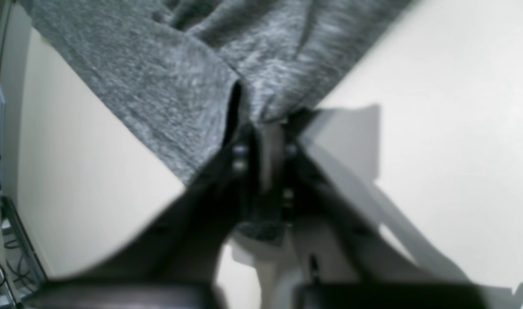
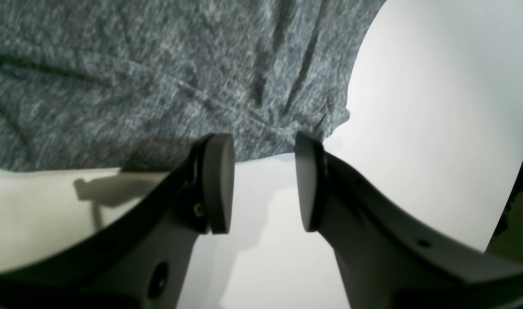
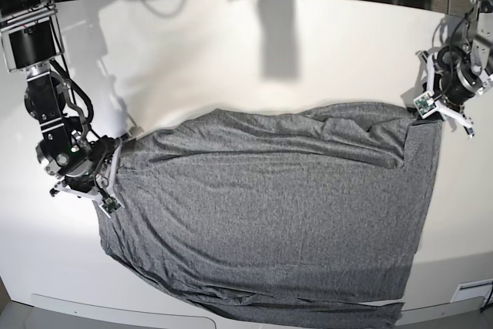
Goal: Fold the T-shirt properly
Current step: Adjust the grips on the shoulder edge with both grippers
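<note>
You have nothing to read here: no words, labels, brand marks or numbers show on the T-shirt (image 3: 269, 221), on the table (image 3: 231, 59) or on either arm. The wrist views show no print on the cloth.

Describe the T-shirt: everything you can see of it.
The T-shirt is a large heathered dark-grey knit, soft and wrinkled, spread mostly flat on the white table. A folded ridge runs along its far edge, and its near hem reaches the table's front edge. The left gripper is shut on one far corner, bunching the cloth. The right gripper stands open at the opposite far corner, its pads at the cloth's edge; contact cannot be told.
</note>
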Controlling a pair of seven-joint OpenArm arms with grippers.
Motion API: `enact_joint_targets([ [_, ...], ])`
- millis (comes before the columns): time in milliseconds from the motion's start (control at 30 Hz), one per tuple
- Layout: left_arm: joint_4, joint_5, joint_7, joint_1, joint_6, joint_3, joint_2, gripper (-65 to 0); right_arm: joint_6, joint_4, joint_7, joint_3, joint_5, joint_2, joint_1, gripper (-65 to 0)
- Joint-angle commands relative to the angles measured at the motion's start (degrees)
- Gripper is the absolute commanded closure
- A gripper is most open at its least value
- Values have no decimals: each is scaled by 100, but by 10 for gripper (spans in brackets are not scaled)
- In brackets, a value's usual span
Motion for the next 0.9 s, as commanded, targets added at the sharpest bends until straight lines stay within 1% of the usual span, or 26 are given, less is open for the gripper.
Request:
enact_joint_targets([
  [0, -13, 149, 234, 20, -174, 2, -94, 0, 72, 166, -61, 48, 9, 96, 140, -240],
  [67, -13, 151, 238, 26, -174, 2, -96, 0, 173, 313, -330, 48, 149, 111, 140, -240],
  [100, -13, 151, 240, 24, -174, 2, -96, 0, 221, 413, -455, 48, 361, 146, 138, -240],
  [167, -13, 151, 240, 24, -174, 2, -96, 0, 422, 645, -754, 48, 787, 238, 133, -240],
  [233, -13, 151, 240, 24, -174, 2, -96, 0, 592, 793, -1054, 48, 907, 319, 138, -240],
  [300, -13, 151, 240, 24, -174, 0, -96, 0, 710, 793, -1180, 48, 927, 396, 94, -240],
  [333, -13, 151, 240, 22, -174, 0, -96, 0, 835, 793, -1169, 48, 931, 433, 35, -240],
  [400, -13, 151, 236, 17, -174, 0, -94, 0, 1200, 793, -1172, 44, 1058, 479, -103, -240],
  [467, -13, 151, 236, 9, -174, 0, -85, 0, 1404, 793, -1172, 44, 1217, 474, -243, -240],
  [633, -13, 151, 240, 7, -174, 0, -83, 0, 1404, 791, -857, 31, 1174, 439, -417, -240],
  [733, -13, 149, 236, 9, -174, 0, -81, 0, 1404, 789, -623, 11, 1014, 339, -417, -250],
  [800, -13, 151, 236, 7, -174, 0, -81, 0, 1404, 745, -492, -87, 990, 278, -413, -313],
  [833, -13, 151, 236, 7, -174, 0, -81, 0, 1404, 717, -413, -173, 857, 240, -413, -339],
  [867, -13, 151, 238, 9, -174, 0, -81, 0, 1404, 693, -291, -291, 603, 203, -415, -348],
])
